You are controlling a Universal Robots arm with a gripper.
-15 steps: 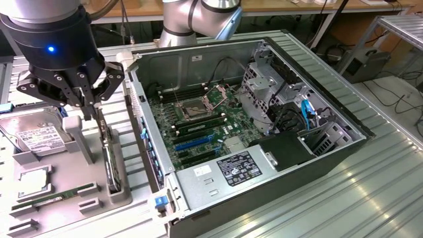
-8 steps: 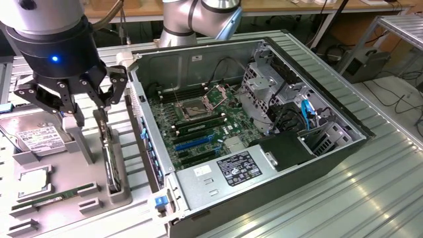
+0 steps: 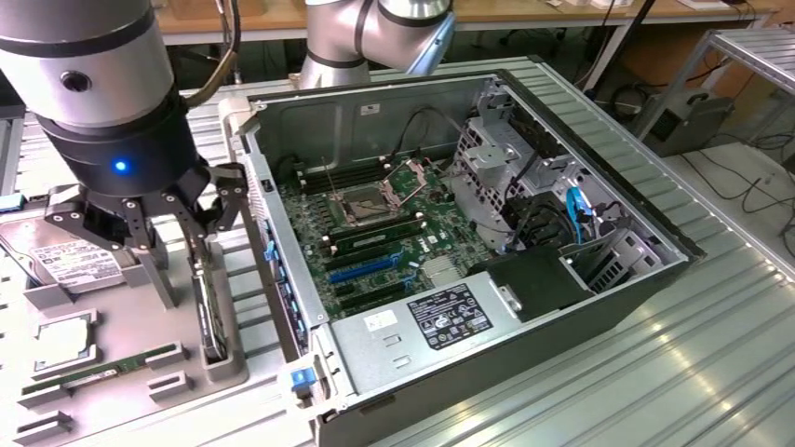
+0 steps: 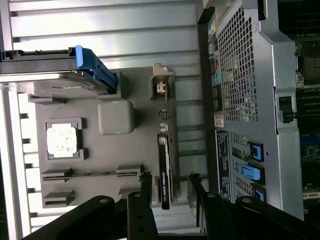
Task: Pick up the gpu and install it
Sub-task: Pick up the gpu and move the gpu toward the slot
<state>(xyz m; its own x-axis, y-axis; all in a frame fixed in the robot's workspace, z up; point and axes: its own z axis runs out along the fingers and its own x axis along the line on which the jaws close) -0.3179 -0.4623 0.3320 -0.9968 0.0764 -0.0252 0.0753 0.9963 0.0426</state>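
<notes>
Gripper (image 4: 168, 177) is hovering wide open above the edge-standing gpu (image 4: 164, 150), whose long axis is running between the 2 fingers (image 4: 146, 192).

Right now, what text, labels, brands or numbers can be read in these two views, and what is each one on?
No text can be read in either view.
Label on the power supply: print too small.
White label on the hard drive: blurred.
White lettering along the gpu: blurred.
Stickers on the computer case rear: too small.
</notes>
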